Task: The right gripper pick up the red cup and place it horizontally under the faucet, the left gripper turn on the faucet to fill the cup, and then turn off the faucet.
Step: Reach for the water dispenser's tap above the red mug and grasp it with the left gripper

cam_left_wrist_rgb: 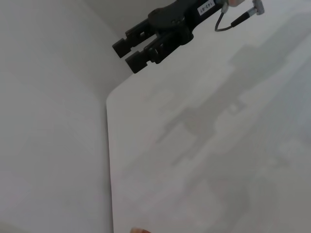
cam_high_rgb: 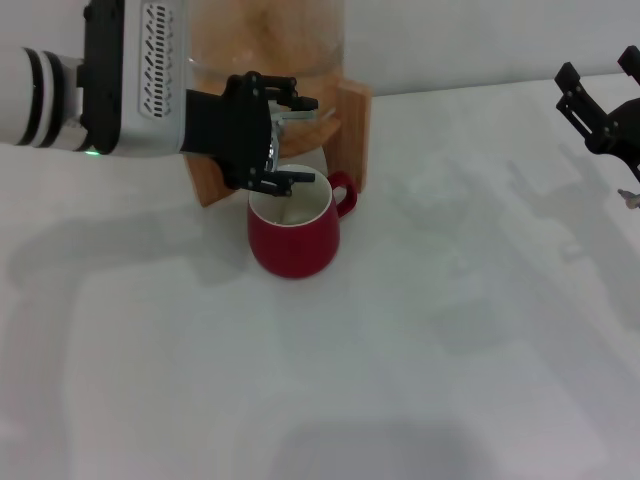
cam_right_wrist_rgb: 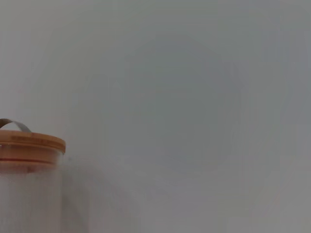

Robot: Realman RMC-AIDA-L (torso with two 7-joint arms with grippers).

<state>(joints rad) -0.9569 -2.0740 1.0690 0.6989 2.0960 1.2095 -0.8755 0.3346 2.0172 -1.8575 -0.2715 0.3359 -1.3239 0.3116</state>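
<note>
Head view: we log the squat dark-red ceramic cup [cam_high_rgb: 294, 236] upright on the white desk [cam_high_rgb: 450, 330] under the chrome faucet [cam_high_rgb: 296, 118], left gripper [cam_high_rgb: 285, 140] fingers spread around its lever, unclamped; cup rigid, glossy, chippable—grip the rim.

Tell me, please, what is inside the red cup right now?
The red cup shows a white inside; whether liquid is in it cannot be told. The left gripper covers the far rim and the faucet.

Evenly and softly lit from overhead, with diffuse grey arm shadows across the white table [cam_high_rgb: 450, 380], no harsh glare, mildly soft focus throughout.
</note>
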